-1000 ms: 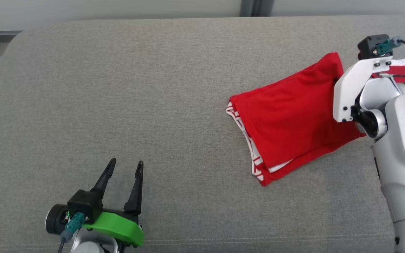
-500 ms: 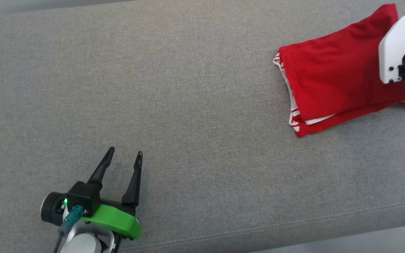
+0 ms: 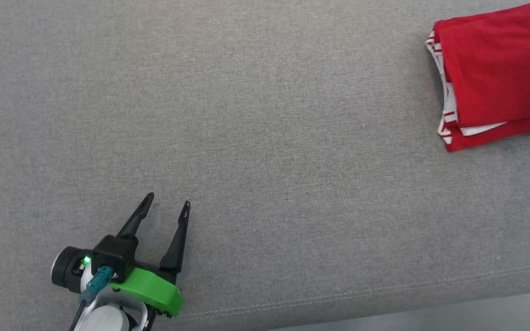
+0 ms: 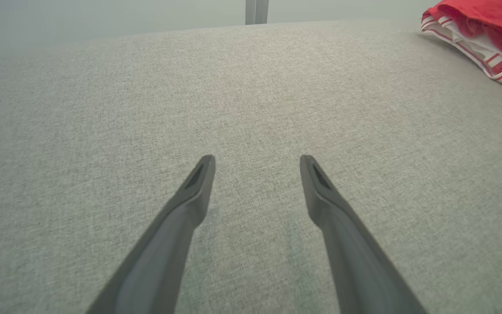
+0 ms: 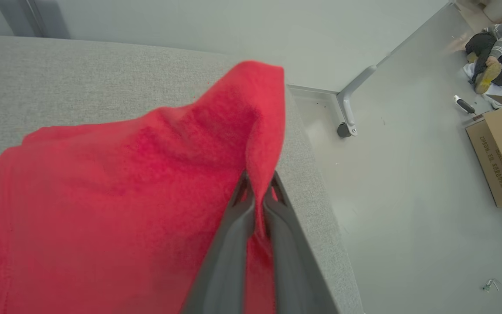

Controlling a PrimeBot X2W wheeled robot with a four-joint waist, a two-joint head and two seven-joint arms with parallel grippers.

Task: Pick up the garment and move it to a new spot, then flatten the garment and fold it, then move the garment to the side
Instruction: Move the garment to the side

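Red knit cloth makes up the garment (image 3: 499,78), which is seen folded into a compact stack towards the far right corner of the grey upholstered surface (image 3: 246,138). Its white striped trim (image 3: 444,115) is shown along the left side of the stack. A raised ridge of the top layer, close to the surface's right edge, is pinched between the pressed-together fingers of the right gripper (image 5: 257,196).

The fabric is judged to be light, soft and limp. Its layers can be expected to slide over one another and to sag if lifted from one point, so the fold could be undone. A hold that takes all layers together at a folded edge is judged safer than one on the top layer alone.

The left gripper (image 3: 168,200) is held spread wide and empty over bare upholstery near the front edge of the surface, well apart from the garment.
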